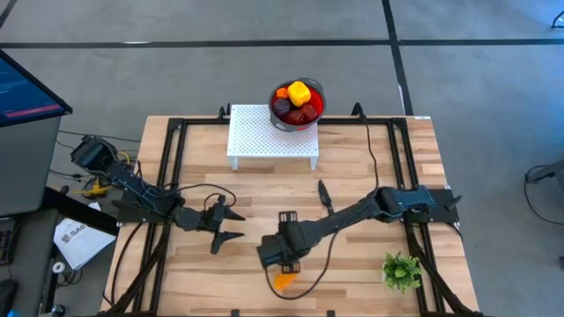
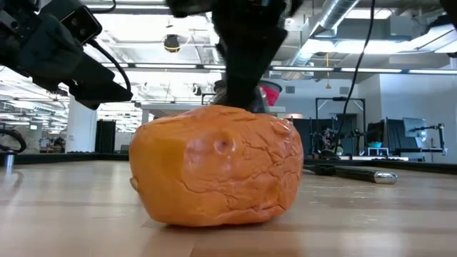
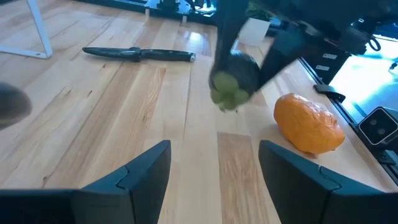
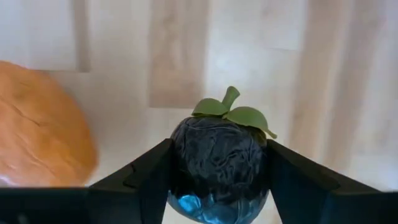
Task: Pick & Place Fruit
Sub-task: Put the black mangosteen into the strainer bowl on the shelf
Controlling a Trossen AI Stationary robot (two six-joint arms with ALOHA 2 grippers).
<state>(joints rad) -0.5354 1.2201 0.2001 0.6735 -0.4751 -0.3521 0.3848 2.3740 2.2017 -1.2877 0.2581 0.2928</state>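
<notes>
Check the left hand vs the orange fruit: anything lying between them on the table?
Bare wood only. In the left wrist view, nothing lies between the open left hand and the orange fruit; the right hand holds a dark fruit above, off the table.

- Both arms are dark, nearly black, built of blocky jointed segments.
- The left tool [image 1: 227, 225] ends in two pointed black fingers [image 3: 140, 171] with angular, faceted faces.
- The right tool [image 1: 284, 254] has the same matte black wedge-shaped fingers [image 4: 149, 171].
- A thin black cable loops beside each arm.
- Yellow and orange wiring shows at the left arm's base.
</notes>
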